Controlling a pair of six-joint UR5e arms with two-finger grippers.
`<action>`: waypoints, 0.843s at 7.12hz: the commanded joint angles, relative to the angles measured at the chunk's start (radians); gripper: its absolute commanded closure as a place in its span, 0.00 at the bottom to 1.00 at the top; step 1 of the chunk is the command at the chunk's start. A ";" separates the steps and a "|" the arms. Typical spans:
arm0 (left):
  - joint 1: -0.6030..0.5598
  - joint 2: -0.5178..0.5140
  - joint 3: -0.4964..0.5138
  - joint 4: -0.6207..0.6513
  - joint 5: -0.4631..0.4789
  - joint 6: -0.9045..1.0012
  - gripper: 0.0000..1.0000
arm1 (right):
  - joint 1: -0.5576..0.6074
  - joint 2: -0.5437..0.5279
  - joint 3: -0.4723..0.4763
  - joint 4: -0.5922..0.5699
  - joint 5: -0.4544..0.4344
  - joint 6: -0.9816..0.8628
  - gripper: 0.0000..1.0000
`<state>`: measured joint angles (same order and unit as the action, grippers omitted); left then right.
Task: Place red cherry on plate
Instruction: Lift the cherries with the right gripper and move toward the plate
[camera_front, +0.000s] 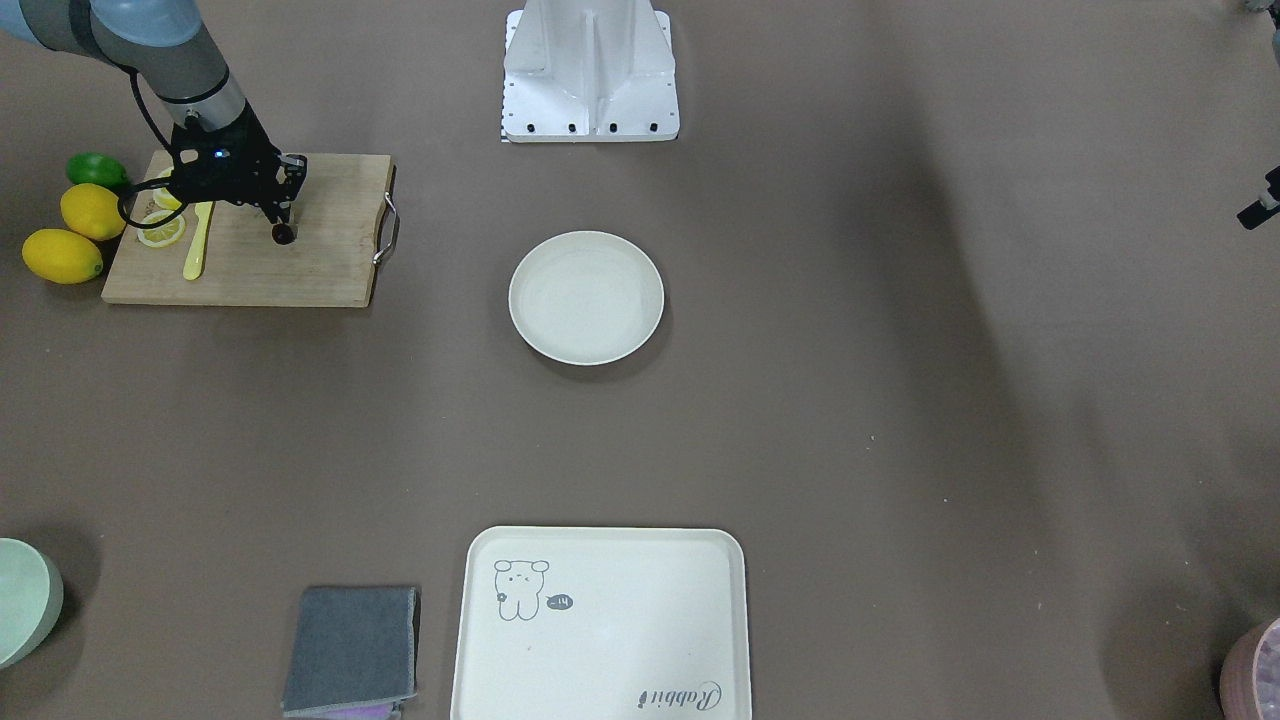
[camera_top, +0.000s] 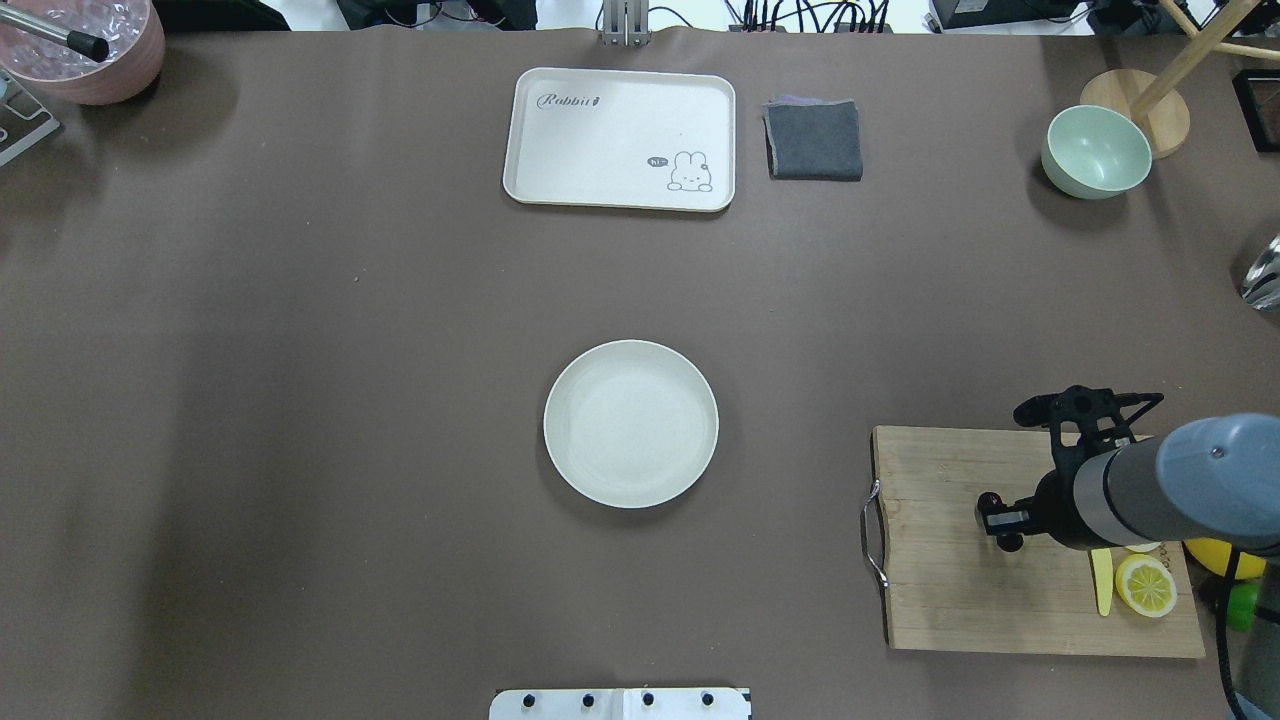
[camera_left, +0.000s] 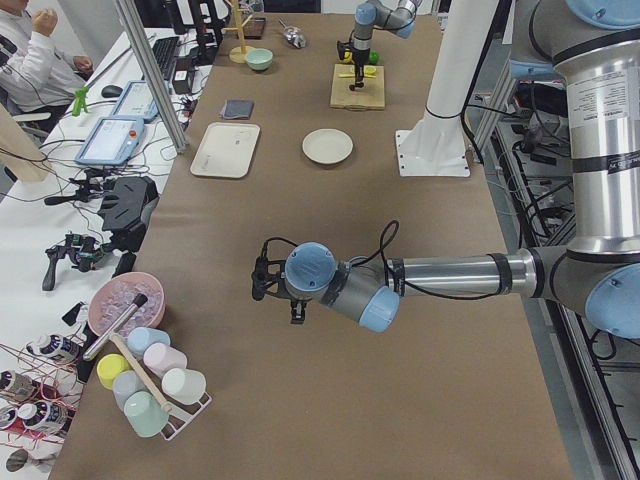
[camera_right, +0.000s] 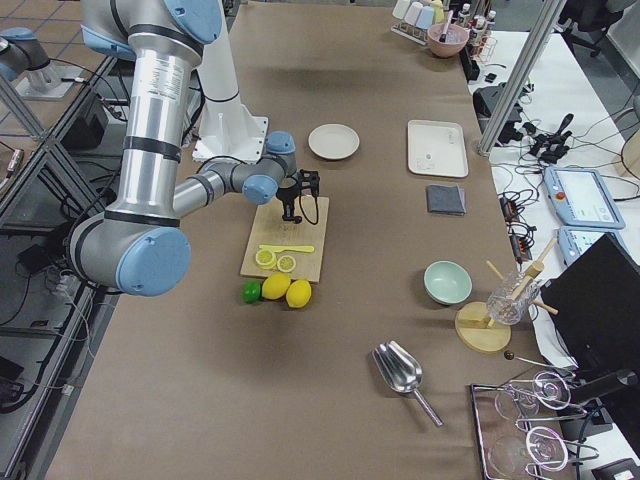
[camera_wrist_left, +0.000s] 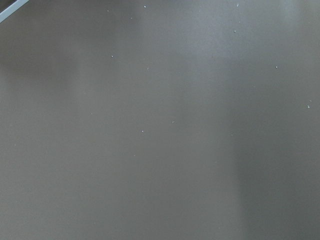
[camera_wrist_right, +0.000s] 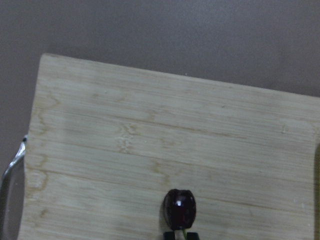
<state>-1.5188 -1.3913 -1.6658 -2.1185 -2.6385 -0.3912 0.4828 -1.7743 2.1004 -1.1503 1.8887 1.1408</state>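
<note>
The red cherry (camera_front: 283, 234) is a tiny dark glossy fruit just over the wooden cutting board (camera_front: 310, 260). My right gripper (camera_front: 284, 222) is right above it, fingers closed on its green stem. In the right wrist view the red cherry (camera_wrist_right: 179, 208) sits at the bottom edge, against the fingertips (camera_wrist_right: 180, 235). The plate (camera_front: 586, 297) is round, cream-white and bare, at mid-table, well apart from the board. My left gripper (camera_left: 298, 292) shows in the exterior left view and at the right edge of the front view, low over bare table; I cannot tell its state.
On the board lie lemon slices (camera_front: 162, 228) and a yellow knife (camera_front: 198, 242). Two lemons (camera_front: 75, 235) and a lime (camera_front: 96, 170) sit beside it. A rabbit tray (camera_front: 600, 625), a grey cloth (camera_front: 352, 650) and a green bowl (camera_top: 1096, 152) stand along the far side.
</note>
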 joint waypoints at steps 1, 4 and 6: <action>-0.001 0.002 -0.003 0.000 0.000 0.000 0.03 | 0.208 0.003 0.062 -0.020 0.265 -0.022 1.00; -0.003 0.003 -0.003 -0.001 0.000 0.000 0.03 | 0.364 0.305 0.205 -0.600 0.369 -0.150 1.00; -0.001 0.003 -0.002 0.000 0.000 0.000 0.03 | 0.375 0.606 0.224 -0.967 0.360 -0.159 1.00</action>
<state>-1.5207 -1.3885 -1.6687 -2.1195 -2.6384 -0.3911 0.8485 -1.3377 2.3107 -1.9085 2.2519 0.9879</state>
